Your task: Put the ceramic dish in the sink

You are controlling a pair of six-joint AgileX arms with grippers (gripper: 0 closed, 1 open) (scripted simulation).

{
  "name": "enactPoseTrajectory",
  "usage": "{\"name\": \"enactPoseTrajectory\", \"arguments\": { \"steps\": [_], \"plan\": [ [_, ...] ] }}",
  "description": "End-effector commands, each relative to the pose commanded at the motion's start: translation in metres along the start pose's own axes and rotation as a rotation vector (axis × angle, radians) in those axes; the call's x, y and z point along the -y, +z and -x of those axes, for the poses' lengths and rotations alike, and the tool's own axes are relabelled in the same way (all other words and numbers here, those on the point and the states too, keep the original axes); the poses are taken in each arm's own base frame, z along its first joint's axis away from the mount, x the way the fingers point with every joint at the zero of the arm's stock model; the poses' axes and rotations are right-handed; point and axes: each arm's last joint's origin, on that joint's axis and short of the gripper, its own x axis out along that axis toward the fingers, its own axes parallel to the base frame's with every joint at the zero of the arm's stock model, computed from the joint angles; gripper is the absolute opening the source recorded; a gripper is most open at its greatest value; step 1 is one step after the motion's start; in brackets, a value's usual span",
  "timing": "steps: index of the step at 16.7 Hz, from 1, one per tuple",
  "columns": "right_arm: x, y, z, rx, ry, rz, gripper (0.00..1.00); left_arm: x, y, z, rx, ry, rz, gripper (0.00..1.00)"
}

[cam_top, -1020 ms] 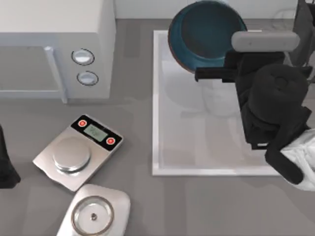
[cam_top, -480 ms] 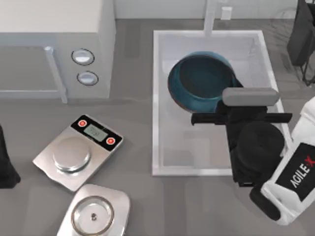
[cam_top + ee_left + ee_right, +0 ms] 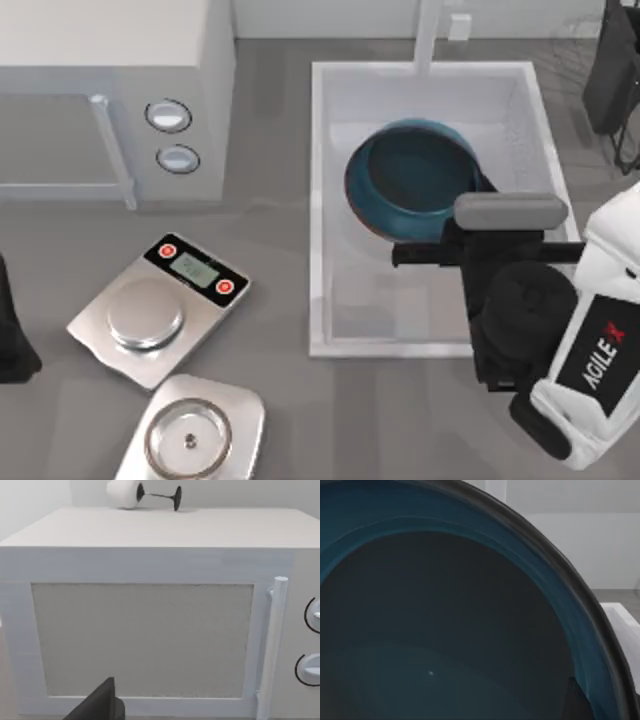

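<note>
A: Top view: right gripper is over the right side of the sink, at the dish rim. Dish sits inside the basin outline, toward the faucet end.

B: Change from a second ago?

A: Big one. Back then the dish was up high over the sink's far edge, covering the faucet. Half a second ago it was already down over the basin. Since then it has barely shifted, a touch toward the sink's near side.

B: So descent is about done?

A: Looks that way. My read: it's at or near the bottom, release comes next. Can't confirm contact with the bottom from above.

B: Gripper state?

A: Can't tell. The arm's body hides the fingers from above. Right wrist view has just the teal inside of the dish up close and a bit of sink rim, so the dish is right at the gripper, probably held.

B: Left arm?

A: Parked at the table's left edge, facing the microwave. Scale and lid untouched.
</note>
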Motion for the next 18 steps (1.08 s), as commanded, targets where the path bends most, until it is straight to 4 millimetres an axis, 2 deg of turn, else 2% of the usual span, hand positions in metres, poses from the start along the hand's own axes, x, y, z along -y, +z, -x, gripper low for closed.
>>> {"name": "enactPoseTrajectory", "arguments": {
  "steps": [12, 18],
  "plan": [
    [0.0, 0.0, 0.0, 0.0, 0.0, 0.0, 0.98, 0.0, 0.0, 0.0, 0.0, 0.0, 0.0, 1.0],
    [0.0, 0.0, 0.0, 0.0, 0.0, 0.0, 1.0, 0.0, 0.0, 0.0, 0.0, 0.0, 0.0, 1.0]
  ]
}}
